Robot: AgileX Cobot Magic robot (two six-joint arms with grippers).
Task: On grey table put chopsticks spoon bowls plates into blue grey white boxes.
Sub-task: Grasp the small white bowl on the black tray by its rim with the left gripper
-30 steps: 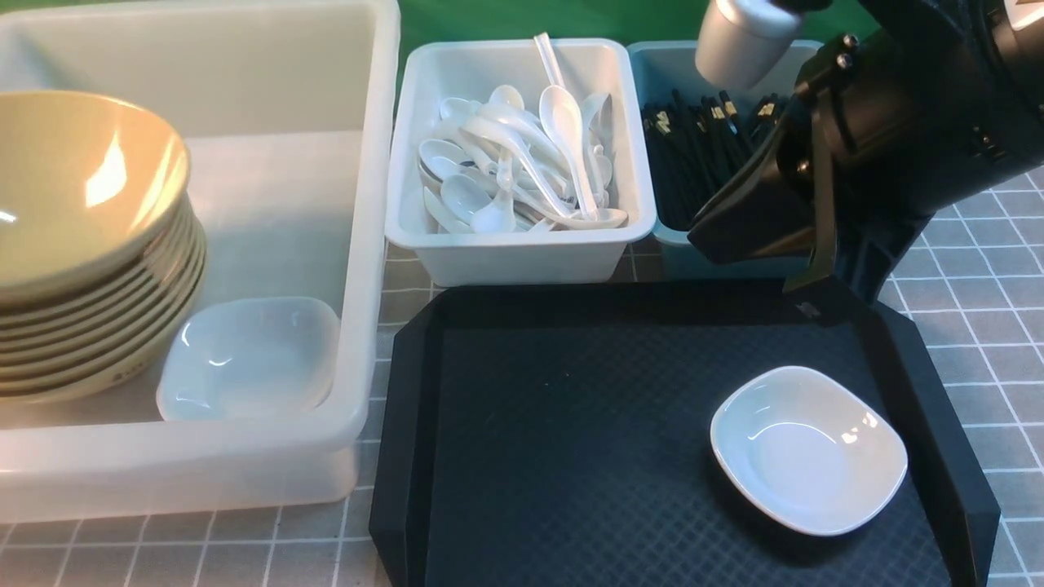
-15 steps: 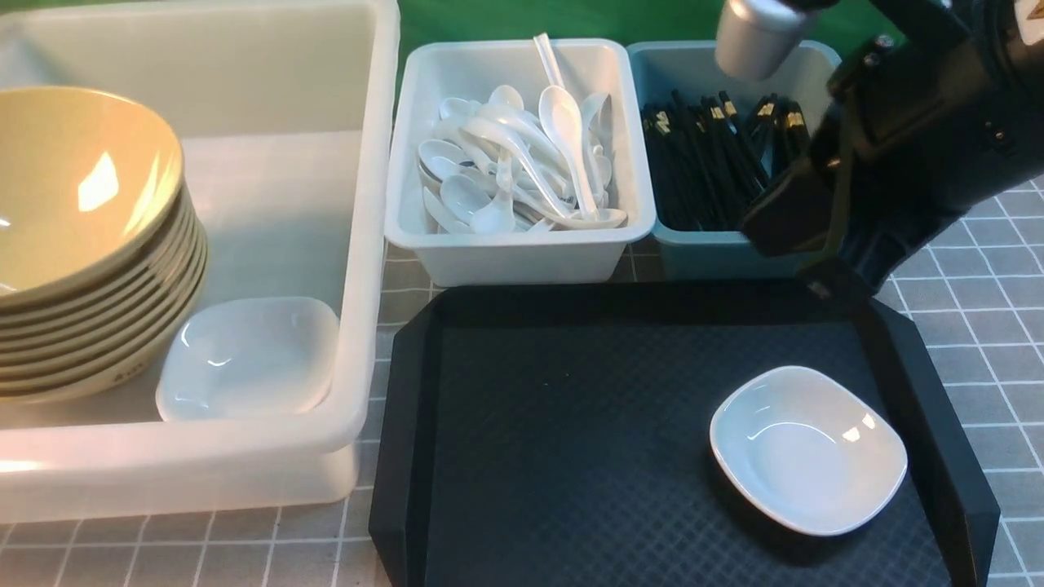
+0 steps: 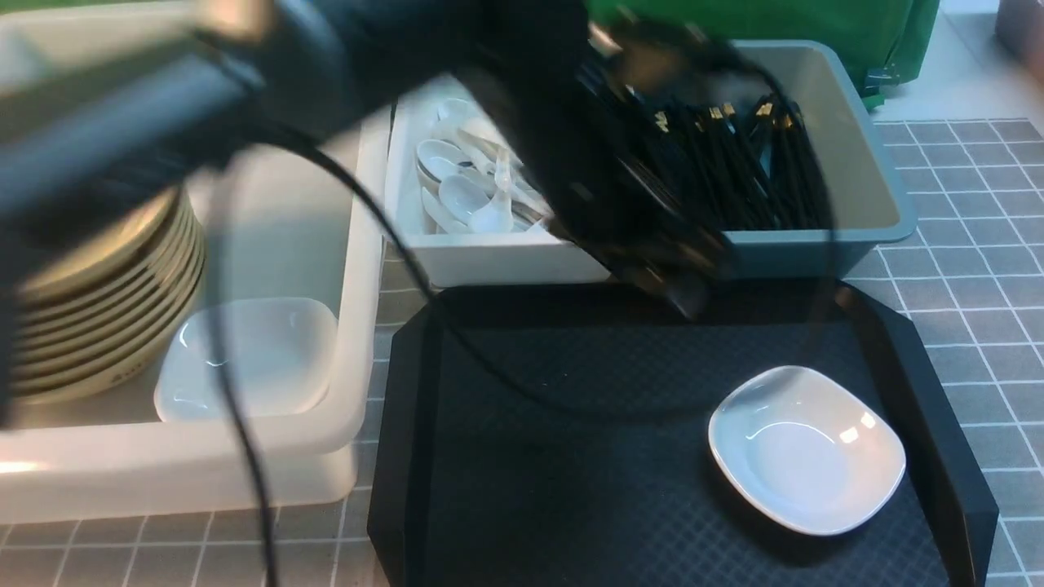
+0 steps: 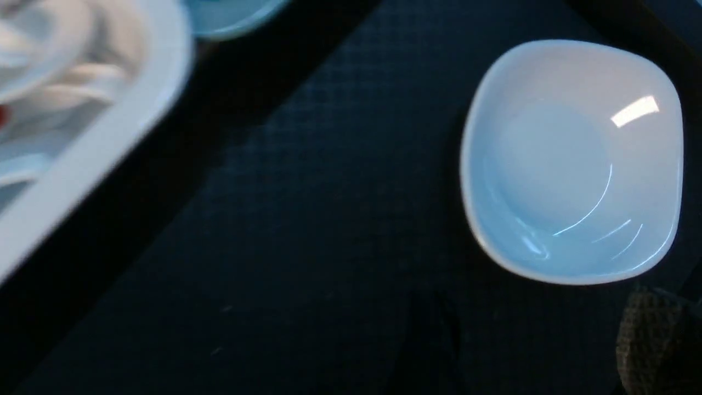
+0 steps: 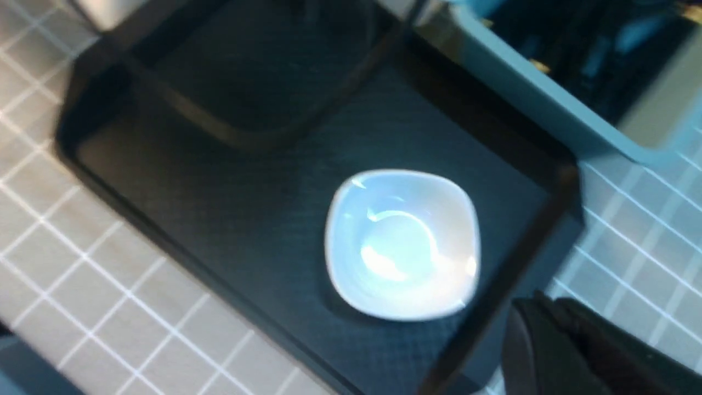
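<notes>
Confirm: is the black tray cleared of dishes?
No, one white dish sits on the black tray, toward its right side in the front view.

Inventory by type. White plates (image 3: pixel 806 450): 2. Olive-tan bowls (image 3: pixel 106 326): one stack, at least seven rims distinguishable (the top of the stack is obscured). Boxes: 3, namely one translucent white tub (image 3: pixel 163 481), one pale white box (image 3: pixel 489 262) and one blue-grey box (image 3: pixel 783 254). Black tray (image 3: pixel 571 489): 1. Spoons (image 3: pixel 465 196) and chopsticks (image 3: pixel 734 175): heaped, not countable.
</notes>
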